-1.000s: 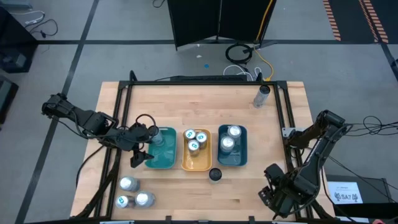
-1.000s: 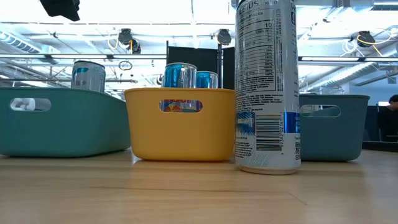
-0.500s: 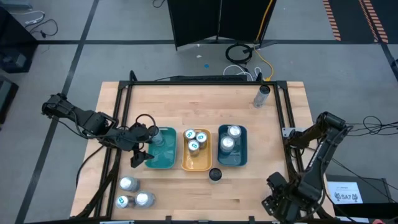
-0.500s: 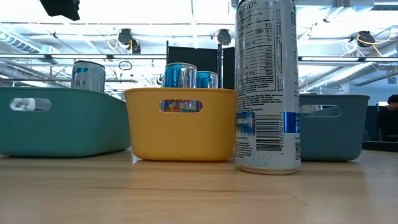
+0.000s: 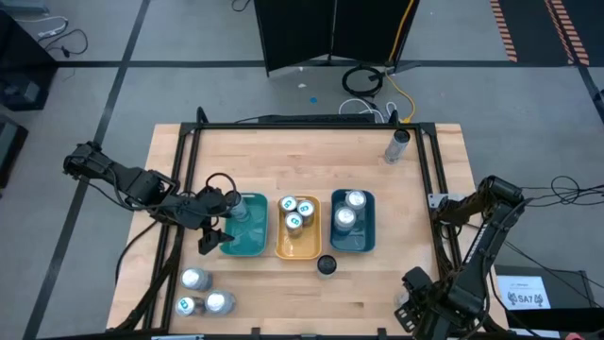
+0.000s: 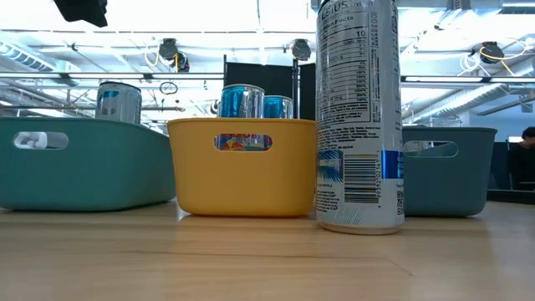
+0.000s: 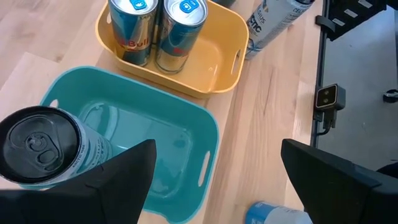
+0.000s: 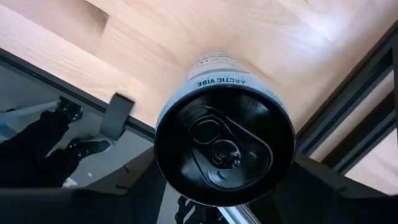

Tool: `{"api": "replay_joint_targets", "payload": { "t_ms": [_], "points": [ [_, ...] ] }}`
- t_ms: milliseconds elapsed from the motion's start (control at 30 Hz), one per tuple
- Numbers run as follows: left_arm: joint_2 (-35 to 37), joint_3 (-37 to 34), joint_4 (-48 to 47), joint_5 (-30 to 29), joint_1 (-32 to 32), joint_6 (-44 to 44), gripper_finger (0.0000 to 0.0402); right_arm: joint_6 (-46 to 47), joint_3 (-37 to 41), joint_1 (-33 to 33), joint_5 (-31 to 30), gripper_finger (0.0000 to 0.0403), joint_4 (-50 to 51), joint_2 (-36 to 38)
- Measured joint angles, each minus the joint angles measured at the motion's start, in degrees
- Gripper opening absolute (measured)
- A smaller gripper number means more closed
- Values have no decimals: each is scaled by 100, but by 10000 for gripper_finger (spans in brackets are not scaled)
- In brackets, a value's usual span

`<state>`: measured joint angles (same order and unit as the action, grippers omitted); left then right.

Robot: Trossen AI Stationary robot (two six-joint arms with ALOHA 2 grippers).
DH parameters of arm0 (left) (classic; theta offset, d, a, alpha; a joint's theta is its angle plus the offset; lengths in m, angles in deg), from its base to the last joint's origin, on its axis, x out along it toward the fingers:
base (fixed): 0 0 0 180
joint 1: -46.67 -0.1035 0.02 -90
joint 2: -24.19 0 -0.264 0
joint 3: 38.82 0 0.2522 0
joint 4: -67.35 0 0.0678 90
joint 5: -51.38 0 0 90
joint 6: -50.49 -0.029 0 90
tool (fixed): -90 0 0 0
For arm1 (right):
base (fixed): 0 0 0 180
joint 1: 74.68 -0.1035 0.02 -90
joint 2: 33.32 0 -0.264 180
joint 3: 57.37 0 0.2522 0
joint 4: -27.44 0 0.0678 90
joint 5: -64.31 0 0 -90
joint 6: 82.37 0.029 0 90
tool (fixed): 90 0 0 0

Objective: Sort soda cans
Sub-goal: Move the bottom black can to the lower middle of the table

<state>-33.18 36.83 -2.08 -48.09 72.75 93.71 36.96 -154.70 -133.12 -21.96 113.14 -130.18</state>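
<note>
My right gripper [image 8: 224, 193] is open at the table's near right corner [image 5: 415, 307], pointing down over a black-topped soda can [image 8: 224, 143] that stands on the wood; its fingers stand on either side of it. My left gripper [image 7: 217, 186] hangs open above the teal tray [image 7: 186, 124], where one silver can [image 7: 40, 146] stands beside its finger, apart from it. Three cans [image 5: 296, 210] stand in the orange tray [image 5: 279, 247], two [image 5: 349, 209] in the blue tray [image 5: 368, 241]. A dark can [image 5: 327, 265] stands before the trays. My right gripper comes at the black-topped can from above, one finger [image 8: 140, 193] on each side of its wall. The can's wide top hides the pads, so I cannot tell whether they touch. The can stands upright on the table.
Three loose cans [image 5: 200, 295] stand at the near left corner, and a tall can [image 5: 398, 144] stands at the far right. Black frame rails [image 8: 348, 118] run along the table edge right beside the right gripper's can. Bare wood lies behind the trays.
My right gripper has moved a little toward the table's near edge and down, at the near right corner. The left arm and all the cans in the trays have kept still.
</note>
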Motion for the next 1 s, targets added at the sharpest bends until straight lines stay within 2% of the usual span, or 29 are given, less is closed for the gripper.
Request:
{"api": "replay_joint_targets", "payload": {
  "t_ms": [67,233,333,433,567,767,1000],
  "points": [
    [0,-1,58,0,-1,0,354,-21,-4,2,-61,227,0,2],
    [0,0,230,0,-1,-1,354,-153,-4,69,-96,225,-80,2],
    [0,-2,292,2,1,-2,354,-151,-17,207,-134,233,-180,0],
    [0,0,290,0,-1,-2,354,-326,-145,396,-434,245,-328,-22],
    [0,0,287,0,-1,-2,354,-825,-456,727,-713,243,-333,-15],
    [0,-2,287,1,-1,-2,354,-1578,-865,1264,-705,239,-301,-68],
    [0,0,287,2,-1,142,354,-2760,-1800,1766,-669,241,-252,-747]
  ]
}}
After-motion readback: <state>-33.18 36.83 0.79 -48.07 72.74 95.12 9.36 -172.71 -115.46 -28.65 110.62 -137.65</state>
